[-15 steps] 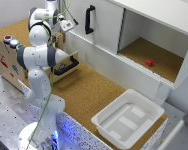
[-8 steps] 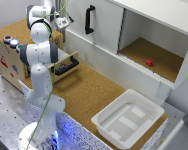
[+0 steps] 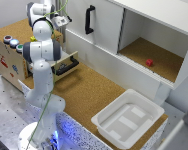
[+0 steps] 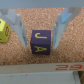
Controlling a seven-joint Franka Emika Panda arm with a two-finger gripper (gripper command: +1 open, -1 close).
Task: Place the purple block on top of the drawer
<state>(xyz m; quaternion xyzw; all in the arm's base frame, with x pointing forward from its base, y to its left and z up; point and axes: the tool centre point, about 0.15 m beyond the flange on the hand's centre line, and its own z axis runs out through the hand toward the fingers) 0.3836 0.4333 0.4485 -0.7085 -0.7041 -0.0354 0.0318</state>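
purple block [image 4: 40,41] | set on cork between gripper [image 4: 41,31] fingers | jaws held wide, not touching | yellow block [image 4: 4,29] seen beside

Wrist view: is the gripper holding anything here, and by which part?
The purple block sits between the gripper jaws, one at each side face. They just flank it and do not press it; it seems to rest on the cork surface.
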